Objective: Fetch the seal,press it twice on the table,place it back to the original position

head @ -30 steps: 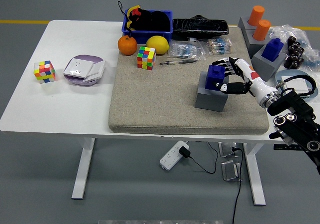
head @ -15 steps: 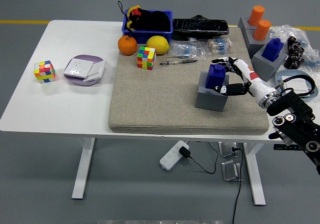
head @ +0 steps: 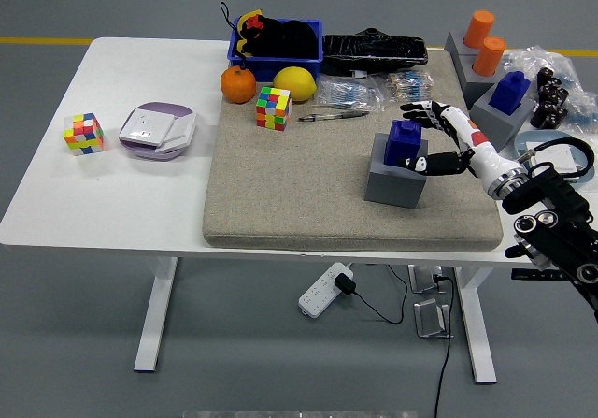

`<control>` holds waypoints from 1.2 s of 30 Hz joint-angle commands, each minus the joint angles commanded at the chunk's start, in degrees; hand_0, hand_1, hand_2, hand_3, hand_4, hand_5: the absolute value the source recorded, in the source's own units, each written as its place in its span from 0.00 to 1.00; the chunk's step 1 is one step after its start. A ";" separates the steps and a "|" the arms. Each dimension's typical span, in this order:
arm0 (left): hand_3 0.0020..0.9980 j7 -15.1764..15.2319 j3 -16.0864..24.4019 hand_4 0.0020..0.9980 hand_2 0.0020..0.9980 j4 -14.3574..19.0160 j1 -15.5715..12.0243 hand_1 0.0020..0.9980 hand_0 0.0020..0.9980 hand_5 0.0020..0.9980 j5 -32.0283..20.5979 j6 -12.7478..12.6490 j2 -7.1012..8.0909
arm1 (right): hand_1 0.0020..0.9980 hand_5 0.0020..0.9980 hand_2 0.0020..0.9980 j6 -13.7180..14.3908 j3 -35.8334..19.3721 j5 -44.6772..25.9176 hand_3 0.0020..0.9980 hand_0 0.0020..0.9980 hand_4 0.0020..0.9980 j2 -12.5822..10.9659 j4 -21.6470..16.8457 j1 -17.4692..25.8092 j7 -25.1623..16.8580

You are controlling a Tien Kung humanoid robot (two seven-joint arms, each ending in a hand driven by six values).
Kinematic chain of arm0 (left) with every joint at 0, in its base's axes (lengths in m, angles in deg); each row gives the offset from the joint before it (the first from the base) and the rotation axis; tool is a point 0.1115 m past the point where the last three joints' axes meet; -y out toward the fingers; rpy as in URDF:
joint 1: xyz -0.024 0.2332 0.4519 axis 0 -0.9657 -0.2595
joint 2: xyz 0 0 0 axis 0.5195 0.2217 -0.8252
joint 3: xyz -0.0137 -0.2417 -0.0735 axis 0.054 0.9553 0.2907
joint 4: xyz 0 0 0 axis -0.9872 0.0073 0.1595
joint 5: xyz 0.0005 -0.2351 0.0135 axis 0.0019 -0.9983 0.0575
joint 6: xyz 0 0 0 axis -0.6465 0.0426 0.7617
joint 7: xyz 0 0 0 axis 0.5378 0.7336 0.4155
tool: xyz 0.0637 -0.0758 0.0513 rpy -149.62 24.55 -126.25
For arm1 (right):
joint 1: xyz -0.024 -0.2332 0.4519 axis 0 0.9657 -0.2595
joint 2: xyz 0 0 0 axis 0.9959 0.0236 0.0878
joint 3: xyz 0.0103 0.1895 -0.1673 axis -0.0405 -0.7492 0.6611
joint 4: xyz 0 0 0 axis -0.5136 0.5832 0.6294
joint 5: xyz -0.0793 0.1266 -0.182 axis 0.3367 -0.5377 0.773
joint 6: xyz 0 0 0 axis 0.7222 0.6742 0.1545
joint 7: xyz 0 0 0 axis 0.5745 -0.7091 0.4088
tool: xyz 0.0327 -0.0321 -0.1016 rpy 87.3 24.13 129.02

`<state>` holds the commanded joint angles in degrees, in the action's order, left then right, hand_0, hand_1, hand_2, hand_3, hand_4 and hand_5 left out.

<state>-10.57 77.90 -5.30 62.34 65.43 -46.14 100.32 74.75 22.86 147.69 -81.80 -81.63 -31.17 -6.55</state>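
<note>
The blue seal (head: 403, 144) stands upright in its grey block holder (head: 392, 184) on the right part of the beige mat (head: 299, 203). My right hand (head: 418, 137) is just to the seal's right. Its fingers (head: 417, 109) are spread above the seal's top right corner and its thumb (head: 422, 164) lies by the seal's lower right side. The hand looks open, not clamped on the seal. The left arm does not show.
A second blue seal on a grey block (head: 509, 93) and two orange cylinders (head: 483, 39) stand at the right. A Rubik's cube (head: 273, 108), an orange (head: 237, 84), a lemon (head: 293, 82), a pen (head: 334, 116) and a blue bin (head: 276, 53) lie behind. A black cable loops near my forearm.
My right hand was wrapped around the seal; its fingers have since spread. The seal stays in its holder.
</note>
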 joint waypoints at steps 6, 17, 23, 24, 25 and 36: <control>0.73 0.01 0.18 0.64 0.69 -0.01 -0.15 0.70 0.72 0.23 0.05 0.02 -0.07 | 0.85 0.12 0.83 -4.63 -6.48 2.52 0.83 0.92 1.00 -0.82 -3.18 1.78 1.27; 0.73 0.07 0.57 0.64 0.69 -0.07 -0.19 0.70 0.72 0.23 0.17 0.01 -0.08 | 0.94 0.35 0.93 -8.46 -18.56 6.92 0.94 1.00 1.00 -4.10 -6.65 6.17 4.38; 0.73 0.08 1.00 0.64 0.69 -0.06 -0.24 0.70 0.72 0.23 0.36 0.01 -0.09 | 0.93 0.33 0.89 -8.83 -25.46 6.63 0.88 0.97 1.00 -5.47 -6.21 8.47 5.83; 0.73 0.08 1.12 0.64 0.69 -0.07 -0.25 0.70 0.72 0.23 0.41 0.01 -0.08 | 0.93 0.33 0.89 -8.67 -26.62 6.41 0.88 0.97 1.00 -5.74 -6.16 8.89 5.85; 0.73 0.07 1.17 0.64 0.69 -0.08 -0.25 0.70 0.72 0.23 0.43 0.02 -0.06 | 0.93 0.33 0.89 -8.56 -27.25 6.38 0.88 0.97 1.00 -5.87 -6.14 9.11 5.86; 0.73 0.03 2.80 0.64 0.69 -0.14 -0.58 0.70 0.72 0.23 1.18 0.00 0.34 | 0.81 0.27 0.77 -6.45 -35.20 5.65 0.73 0.91 0.98 -8.81 -7.96 13.39 6.70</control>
<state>-10.54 80.70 -5.45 61.76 66.61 -46.14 100.66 68.31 -12.34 153.34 -90.62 -89.59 -17.78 0.15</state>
